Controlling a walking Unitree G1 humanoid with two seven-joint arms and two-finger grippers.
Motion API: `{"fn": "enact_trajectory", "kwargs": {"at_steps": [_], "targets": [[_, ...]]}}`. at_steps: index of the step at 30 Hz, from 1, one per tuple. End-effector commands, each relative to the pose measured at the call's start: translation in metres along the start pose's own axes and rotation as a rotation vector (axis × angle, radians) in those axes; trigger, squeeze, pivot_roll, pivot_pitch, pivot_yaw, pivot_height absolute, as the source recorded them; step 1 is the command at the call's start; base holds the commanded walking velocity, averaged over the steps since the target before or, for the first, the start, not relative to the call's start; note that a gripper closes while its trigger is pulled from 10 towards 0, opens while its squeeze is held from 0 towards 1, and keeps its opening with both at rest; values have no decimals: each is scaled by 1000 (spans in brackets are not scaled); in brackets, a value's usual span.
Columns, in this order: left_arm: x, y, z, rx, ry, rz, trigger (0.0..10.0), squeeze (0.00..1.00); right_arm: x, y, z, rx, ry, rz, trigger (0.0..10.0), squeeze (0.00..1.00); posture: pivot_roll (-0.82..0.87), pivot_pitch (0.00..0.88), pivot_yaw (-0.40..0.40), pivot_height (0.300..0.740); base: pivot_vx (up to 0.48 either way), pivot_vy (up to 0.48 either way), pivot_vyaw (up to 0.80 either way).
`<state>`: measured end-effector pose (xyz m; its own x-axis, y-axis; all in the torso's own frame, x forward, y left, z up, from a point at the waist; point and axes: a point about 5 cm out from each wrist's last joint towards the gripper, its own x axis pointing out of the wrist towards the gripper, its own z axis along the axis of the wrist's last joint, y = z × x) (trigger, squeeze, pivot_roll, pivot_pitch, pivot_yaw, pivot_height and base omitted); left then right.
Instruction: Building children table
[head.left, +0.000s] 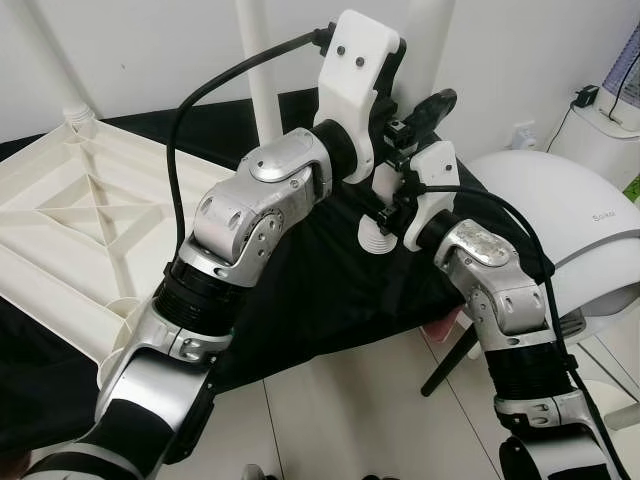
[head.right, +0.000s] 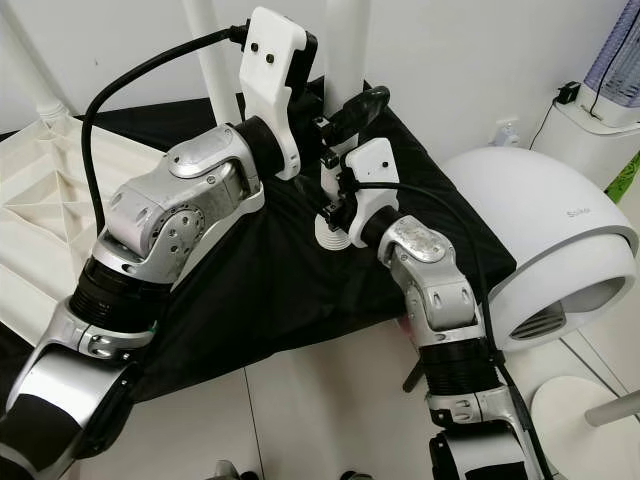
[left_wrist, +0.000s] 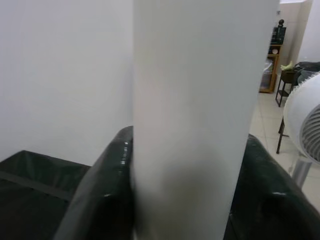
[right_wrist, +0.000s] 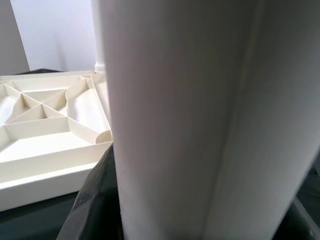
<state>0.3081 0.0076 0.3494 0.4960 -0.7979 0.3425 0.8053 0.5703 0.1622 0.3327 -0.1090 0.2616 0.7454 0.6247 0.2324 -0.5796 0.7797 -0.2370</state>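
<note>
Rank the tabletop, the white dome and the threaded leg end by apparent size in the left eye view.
1. Tabletop, cut off by the frame
2. White dome, looks similar; order with tabletop unsure
3. Leg end, plainly smallest

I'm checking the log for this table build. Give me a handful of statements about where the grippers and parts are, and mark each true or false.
1. Both grippers are closed around the same upright white table leg. True: the left gripper and right gripper each have fingers on either side of it.
2. The white tabletop lies with its ribbed underside facing up. True.
3. The tabletop rests on bare tile. False: it lies on a black cloth.
4. The leg's threaded end is already in the tabletop. False: it sits over the cloth, apart from the tabletop.
5. A white dome-shaped appliance stands on the robot's left. False: it is on its right.
</note>
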Motion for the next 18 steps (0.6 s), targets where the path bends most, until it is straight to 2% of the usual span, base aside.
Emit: {"fn": "enact_trajectory", "kwargs": {"at_steps": [1, 9, 14, 15, 17, 18], "targets": [[-4, -2, -4, -18, 16, -112, 10000, 1000, -1, 2, 2, -9, -21, -2, 10000, 0, -79, 110, 59, 740, 0, 0, 0], [-8, 4, -1, -63, 11, -83, 10000, 1000, -5, -4, -6, 13, -7, -76, 10000, 0, -74, 118, 62, 740, 0, 0, 0], [-12, 6, -1, -42, 25, -66, 10000, 1000, -5, -7, -7, 33, -24, -119, 10000, 0, -68, 125, 67, 740, 0, 0, 0], [-14, 7, -1, -41, 29, -64, 10000, 255, -5, -8, -6, 34, -28, -130, 10000, 0, -66, 128, 68, 740, 0, 0, 0], [-15, 8, -2, -41, 32, -63, 10000, 255, -5, -9, -6, 35, -31, -137, 10000, 0, -66, 128, 70, 740, 0, 0, 0], [-17, 8, -1, -46, 33, -64, 10000, 0, -6, -10, -6, 38, -36, -149, 10000, 0, -66, 128, 70, 740, 0, 0, 0]]}}
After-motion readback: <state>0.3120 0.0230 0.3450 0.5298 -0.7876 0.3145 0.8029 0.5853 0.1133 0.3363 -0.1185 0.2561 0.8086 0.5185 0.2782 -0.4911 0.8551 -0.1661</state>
